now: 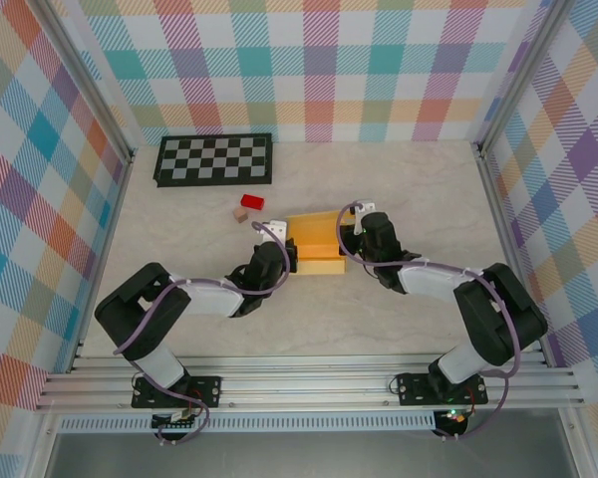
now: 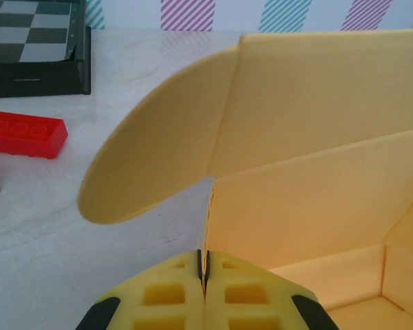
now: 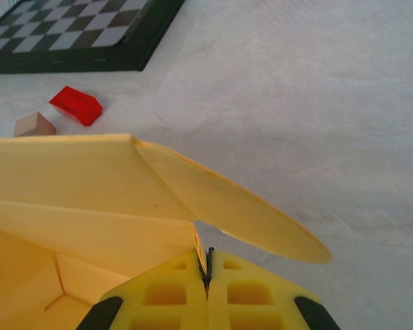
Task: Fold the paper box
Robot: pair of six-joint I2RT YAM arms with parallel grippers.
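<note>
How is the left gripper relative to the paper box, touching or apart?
Touching. Left wrist view: the left gripper, shut, pinches a wall of the paper box.

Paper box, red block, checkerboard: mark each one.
paper box (image 1: 314, 242), top external view, middle of the box.
red block (image 2: 20, 129), left wrist view, studded top face.
checkerboard (image 1: 214, 159), top external view, centre of the squares.

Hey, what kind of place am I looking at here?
Probably a robot test cell: colourful plaid panel walls enclose a pale marble-look table, silver aluminium frame rails run along the near edge, and two black robot arms are bolted there.
</note>
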